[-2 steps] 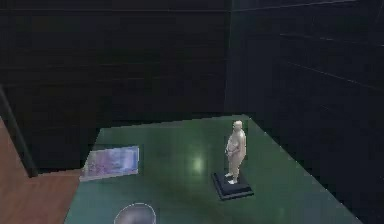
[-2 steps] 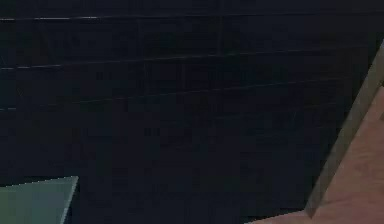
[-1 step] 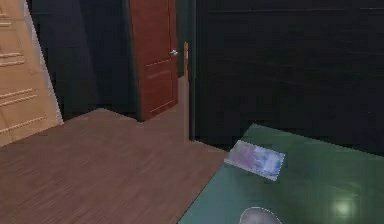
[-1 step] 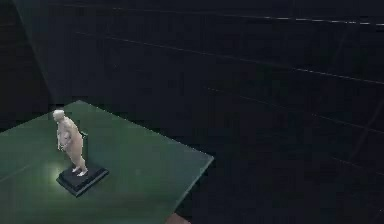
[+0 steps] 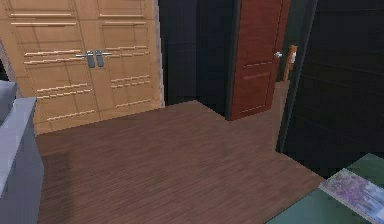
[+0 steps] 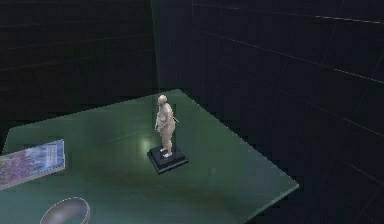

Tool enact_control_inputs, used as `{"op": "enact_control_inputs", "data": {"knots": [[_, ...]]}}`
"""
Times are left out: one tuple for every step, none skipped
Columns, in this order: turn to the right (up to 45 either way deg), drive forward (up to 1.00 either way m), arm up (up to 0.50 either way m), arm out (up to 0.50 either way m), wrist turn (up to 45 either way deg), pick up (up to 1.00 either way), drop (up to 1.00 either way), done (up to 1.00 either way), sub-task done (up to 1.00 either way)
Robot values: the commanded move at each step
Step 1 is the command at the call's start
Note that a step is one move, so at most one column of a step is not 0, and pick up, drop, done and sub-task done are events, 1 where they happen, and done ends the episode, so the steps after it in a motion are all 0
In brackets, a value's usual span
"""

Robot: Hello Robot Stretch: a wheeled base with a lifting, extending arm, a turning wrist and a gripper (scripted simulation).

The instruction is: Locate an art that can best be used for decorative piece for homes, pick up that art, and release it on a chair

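Arm side view: statue (image 6: 165,124) on table (image 6: 232,158)

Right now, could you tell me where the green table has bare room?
Free: the table between the statue and its edge at the arm side view's right, and behind the statue. Crowded: that view's lower left, with a patterned flat item and bowl.
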Motion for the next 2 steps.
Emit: {"op": "enact_control_inputs", "data": {"knots": [[0.0,0.00,0.50,0.00,0.0,0.00,0.00,0.00,0.00],[0.0,0.00,0.32,0.00,0.0,0.00,0.00,0.00,0.00]]}}
